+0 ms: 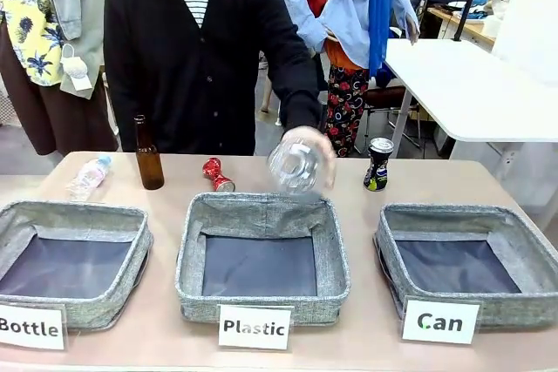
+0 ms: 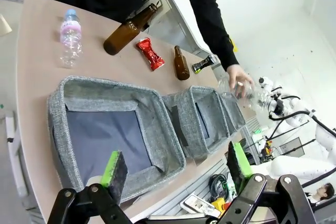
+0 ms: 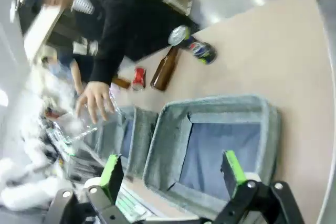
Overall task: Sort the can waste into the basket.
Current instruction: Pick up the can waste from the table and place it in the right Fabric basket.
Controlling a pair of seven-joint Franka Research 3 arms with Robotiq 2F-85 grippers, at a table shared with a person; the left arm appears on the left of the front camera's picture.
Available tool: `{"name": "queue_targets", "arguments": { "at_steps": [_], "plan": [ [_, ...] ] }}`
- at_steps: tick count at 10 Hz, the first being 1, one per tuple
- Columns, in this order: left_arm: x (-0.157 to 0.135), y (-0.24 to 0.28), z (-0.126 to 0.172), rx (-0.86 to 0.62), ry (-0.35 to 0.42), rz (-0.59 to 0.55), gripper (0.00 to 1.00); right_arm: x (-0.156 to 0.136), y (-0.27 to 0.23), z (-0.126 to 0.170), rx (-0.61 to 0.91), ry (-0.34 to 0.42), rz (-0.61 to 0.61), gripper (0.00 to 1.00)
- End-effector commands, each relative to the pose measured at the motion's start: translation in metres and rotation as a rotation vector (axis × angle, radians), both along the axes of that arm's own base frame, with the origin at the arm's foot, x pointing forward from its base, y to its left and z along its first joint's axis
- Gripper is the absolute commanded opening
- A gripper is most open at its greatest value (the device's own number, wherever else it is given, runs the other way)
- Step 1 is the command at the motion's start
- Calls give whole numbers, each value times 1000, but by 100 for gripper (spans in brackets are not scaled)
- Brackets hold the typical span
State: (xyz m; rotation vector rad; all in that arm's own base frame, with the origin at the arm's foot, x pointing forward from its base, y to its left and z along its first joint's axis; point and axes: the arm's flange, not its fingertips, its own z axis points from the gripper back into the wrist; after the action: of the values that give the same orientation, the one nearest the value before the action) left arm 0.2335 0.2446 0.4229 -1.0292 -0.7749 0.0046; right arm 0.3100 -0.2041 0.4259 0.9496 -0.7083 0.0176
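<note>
Trouble, if it comes, will likely start along the far side of the table. The red can lies crushed beyond the middle bin, near a brown bottle and well apart from the Can basket on the right. It would have to travel across the Plastic bin, and a loose pinch on that dented, shiny metal could drop it into the wrong one. A person's hand holds a clear bottle just above that middle bin, right where an arm might pass, so a bump looks possible. The dark can stands upright just beyond the Can basket's far left corner. A stray finger could tip it and set it rolling.

Both claws hang back on the near side. The left claw is spread wide with nothing between its green pads. The right claw is the same, wide apart and empty, above a bin's near rim.

White signs on the near walls read, left to right, "Bottle", "Plastic" and "Can". The dark can carries a blue and yellow mark I can't make out, and I can read no lettering on the red one.
</note>
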Motion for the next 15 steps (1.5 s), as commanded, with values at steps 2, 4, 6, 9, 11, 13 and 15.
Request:
{"name": "queue_targets", "arguments": {
  "at_steps": [2, 4, 6, 9, 11, 13, 15],
  "plan": [
    [1, 1, 1, -9, -36, -2, 100, 106, 48, -10, -140, -303, 330, 100],
    [1, 1, 1, -9, -36, -2, 100, 137, 74, -20, -360, -634, 470, 100],
    [1, 1, 1, -9, -36, -2, 100, 137, 107, -29, -373, -766, 608, 100],
    [1, 1, 1, -9, -36, -2, 100, 139, 98, -14, -348, -507, 549, 100],
    [1, 1, 1, -9, -36, -2, 100, 162, 103, -27, -415, -671, 564, 100],
    [1, 1, 1, -9, -36, -2, 100, 212, 110, -64, -412, -707, 613, 100],
    [1, 1, 1, -9, -36, -2, 100, 252, 124, -98, -343, -823, 585, 100]
  ]
}}
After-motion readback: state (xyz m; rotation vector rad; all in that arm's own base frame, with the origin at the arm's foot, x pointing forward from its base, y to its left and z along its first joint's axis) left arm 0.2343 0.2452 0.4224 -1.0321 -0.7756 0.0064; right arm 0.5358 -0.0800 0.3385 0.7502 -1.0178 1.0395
